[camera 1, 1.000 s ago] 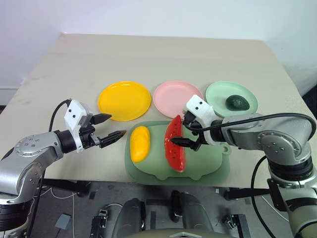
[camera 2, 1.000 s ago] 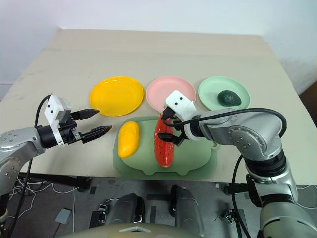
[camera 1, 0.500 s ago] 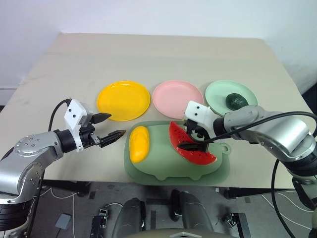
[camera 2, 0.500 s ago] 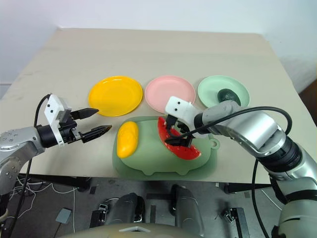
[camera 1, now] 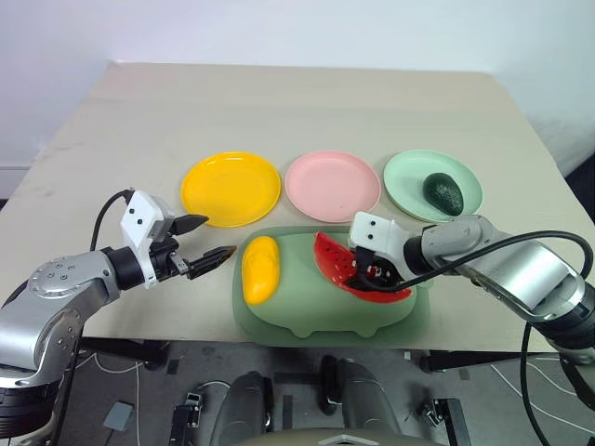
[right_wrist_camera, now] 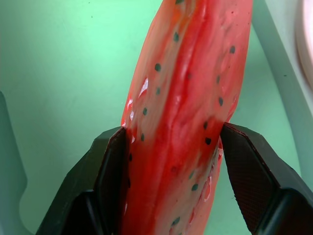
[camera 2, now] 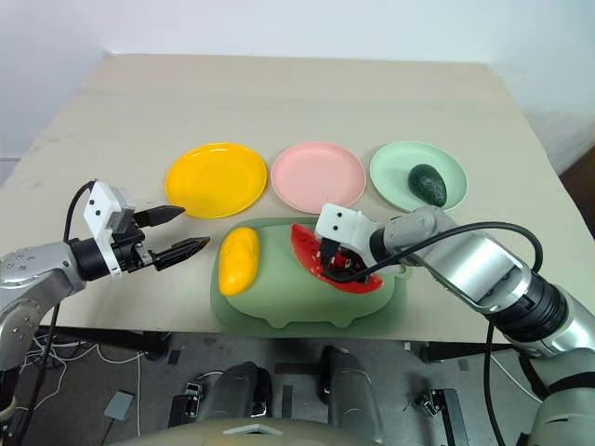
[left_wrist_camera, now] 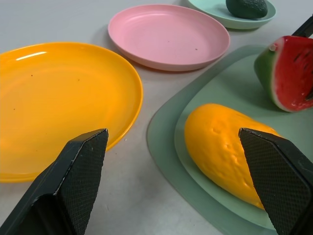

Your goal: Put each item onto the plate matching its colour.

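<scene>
The red watermelon wedge (right_wrist_camera: 186, 98) lies on the green mat (camera 1: 297, 316), and my right gripper (camera 1: 365, 271) is shut on it, one finger pressed to each red face. The yellow-orange mango (camera 1: 261, 268) rests on the mat's left side. My left gripper (camera 1: 219, 236) hovers open just left of the mango, near the yellow plate (camera 1: 231, 188), with nothing between its fingers. The pink plate (camera 1: 332, 185) is bare. On the pale green plate (camera 1: 409, 177) sits the dark green avocado (camera 1: 443, 193).
The three plates stand in a row behind the mat, mid-table. Bare tabletop (camera 1: 307, 102) stretches beyond them to the far edge. The mat sits close to the table's front edge.
My right gripper has gone from open to shut on the watermelon wedge. The wedge has swung from lying front-to-back to lying crosswise on the mat. The left arm has stayed put.
</scene>
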Tool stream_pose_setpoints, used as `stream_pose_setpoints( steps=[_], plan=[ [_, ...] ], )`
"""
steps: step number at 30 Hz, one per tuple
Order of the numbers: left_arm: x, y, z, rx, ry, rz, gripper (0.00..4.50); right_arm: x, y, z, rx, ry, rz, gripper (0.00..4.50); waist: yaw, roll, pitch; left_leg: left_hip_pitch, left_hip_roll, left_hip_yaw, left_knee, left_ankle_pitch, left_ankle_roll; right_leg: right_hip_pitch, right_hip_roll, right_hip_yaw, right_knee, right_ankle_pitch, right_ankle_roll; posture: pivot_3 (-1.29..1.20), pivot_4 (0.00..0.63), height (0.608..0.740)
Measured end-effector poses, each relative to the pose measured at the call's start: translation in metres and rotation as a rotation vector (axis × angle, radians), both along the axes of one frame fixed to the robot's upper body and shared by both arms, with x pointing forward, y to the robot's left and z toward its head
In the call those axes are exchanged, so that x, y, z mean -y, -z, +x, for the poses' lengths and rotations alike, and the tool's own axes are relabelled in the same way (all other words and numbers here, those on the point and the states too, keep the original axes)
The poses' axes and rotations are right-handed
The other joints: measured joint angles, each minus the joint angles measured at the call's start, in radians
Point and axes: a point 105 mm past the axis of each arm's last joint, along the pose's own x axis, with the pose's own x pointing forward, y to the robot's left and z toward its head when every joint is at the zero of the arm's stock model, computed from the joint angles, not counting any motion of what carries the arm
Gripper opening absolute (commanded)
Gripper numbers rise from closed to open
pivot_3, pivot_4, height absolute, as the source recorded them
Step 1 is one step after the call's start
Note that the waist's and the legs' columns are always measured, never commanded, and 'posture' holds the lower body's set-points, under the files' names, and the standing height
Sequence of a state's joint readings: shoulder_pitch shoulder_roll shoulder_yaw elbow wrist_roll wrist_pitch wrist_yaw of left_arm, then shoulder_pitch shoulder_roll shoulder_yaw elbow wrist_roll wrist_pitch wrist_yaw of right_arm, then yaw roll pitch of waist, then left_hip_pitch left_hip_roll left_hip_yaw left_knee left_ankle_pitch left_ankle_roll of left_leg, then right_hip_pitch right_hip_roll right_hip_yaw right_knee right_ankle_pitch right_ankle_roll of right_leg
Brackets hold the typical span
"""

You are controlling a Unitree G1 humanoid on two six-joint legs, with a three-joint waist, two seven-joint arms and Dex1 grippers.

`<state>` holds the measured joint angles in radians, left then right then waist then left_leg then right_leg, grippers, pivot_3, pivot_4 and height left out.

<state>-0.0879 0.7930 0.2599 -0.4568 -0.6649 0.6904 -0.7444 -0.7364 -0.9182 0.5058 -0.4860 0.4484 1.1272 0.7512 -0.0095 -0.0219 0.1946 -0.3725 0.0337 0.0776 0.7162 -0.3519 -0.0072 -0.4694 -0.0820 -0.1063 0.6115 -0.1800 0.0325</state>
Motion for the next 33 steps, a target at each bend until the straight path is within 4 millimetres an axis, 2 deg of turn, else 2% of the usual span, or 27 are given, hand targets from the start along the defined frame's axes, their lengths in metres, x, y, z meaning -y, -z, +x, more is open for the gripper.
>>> stream_pose_setpoints(
  steps=[2,5,6,9,11,15,17,18,23,25,30,33],
  plan=[
    [0.0,0.0,0.0,0.0,-0.001,0.0,4.5,-0.002,-0.012,0.012,0.033,0.014,0.018,2.66,-0.002,0.0,0.0,0.0,0.0,0.0,0.0,0.0,0.0,0.0,0.0,0.0,0.0,0.0,0.0,0.0,0.15,0.74],
    [0.0,0.0,-0.001,0.003,0.0,0.002,4.5,-0.008,-0.05,0.038,0.159,0.033,0.065,2.66,-0.003,0.001,0.001,0.0,0.0,0.001,-0.001,0.0,0.0,-0.001,0.001,0.0,0.001,0.0,0.0,0.0,0.15,0.74],
    [-0.001,-0.001,-0.001,0.003,-0.002,0.002,4.5,-0.007,-0.065,0.054,0.209,0.058,0.085,2.66,-0.003,0.001,0.001,0.0,0.0,0.001,0.0,0.0,0.0,-0.001,0.001,0.0,0.001,0.0,0.0,0.0,0.15,0.74],
    [-0.001,-0.002,-0.001,0.007,-0.004,0.003,4.5,-0.004,-0.081,0.083,0.282,0.1,0.098,2.66,-0.001,0.001,0.0,-0.001,0.0,0.001,0.0,0.0,0.0,-0.001,0.001,0.0,0.0,0.0,0.0,0.0,0.15,0.74],
    [-0.002,-0.002,-0.001,0.007,-0.005,0.004,4.5,-0.005,-0.072,0.1,0.282,0.112,0.089,2.66,-0.002,0.0,0.0,-0.001,0.0,0.001,0.0,0.0,0.0,-0.001,0.001,0.0,0.0,0.0,0.0,0.0,0.15,0.74],
    [-0.002,-0.003,0.0,0.013,-0.004,0.007,4.5,-0.008,-0.031,0.125,0.221,0.122,0.044,2.66,-0.003,0.001,0.001,-0.001,0.0,0.002,0.0,0.001,-0.002,-0.001,0.0,0.0,0.001,0.0,0.0,0.0,0.15,0.74],
    [-0.002,-0.004,0.0,0.014,-0.006,0.01,4.5,-0.009,-0.029,0.134,0.232,0.115,0.032,2.66,-0.004,0.002,0.001,-0.001,0.0,0.002,0.0,0.001,-0.002,-0.001,0.0,0.0,0.001,0.0,0.0,0.0,0.15,0.74],
    [-0.002,-0.005,-0.001,0.02,-0.006,0.011,4.5,-0.008,-0.032,0.138,0.25,0.113,0.019,2.94,-0.005,0.002,0.001,-0.001,0.0,0.002,0.0,0.001,-0.002,-0.001,0.0,0.0,0.001,0.0,0.0,0.0,0.15,0.74],
    [-0.008,-0.004,-0.007,0.013,-0.032,0.016,4.5,-0.006,-0.028,0.144,0.26,0.076,0.007,4.45,-0.005,0.002,0.002,-0.001,0.0,0.001,0.0,0.002,-0.003,-0.001,0.0,0.0,0.001,0.0,0.0,0.0,0.15,0.74],
    [-0.008,-0.005,-0.009,0.009,-0.036,0.016,4.5,-0.008,-0.035,0.145,0.295,0.055,0.029,4.49,-0.005,0.003,0.002,-0.001,0.0,0.001,0.0,0.002,-0.004,-0.002,0.0,0.0,0.002,0.0,0.0,0.0,0.15,0.74],
    [-0.01,-0.009,-0.013,0.005,-0.037,0.013,4.5,-0.017,-0.075,0.141,0.463,-0.009,0.12,4.49,-0.004,0.003,0.002,-0.001,0.001,0.001,0.0,0.002,-0.004,-0.002,0.0,0.0,0.002,0.0,0.0,0.0,0.15,0.74],
    [-0.007,-0.02,-0.015,0.005,-0.041,-0.014,4.5,-0.008,-0.097,0.13,0.541,-0.037,0.163,4.49,0.002,0.003,0.002,-0.001,0.0,0.0,0.0,0.002,-0.004,-0.001,-0.001,0.0,0.002,0.0,0.0,0.0,0.15,0.74]
  ],
)
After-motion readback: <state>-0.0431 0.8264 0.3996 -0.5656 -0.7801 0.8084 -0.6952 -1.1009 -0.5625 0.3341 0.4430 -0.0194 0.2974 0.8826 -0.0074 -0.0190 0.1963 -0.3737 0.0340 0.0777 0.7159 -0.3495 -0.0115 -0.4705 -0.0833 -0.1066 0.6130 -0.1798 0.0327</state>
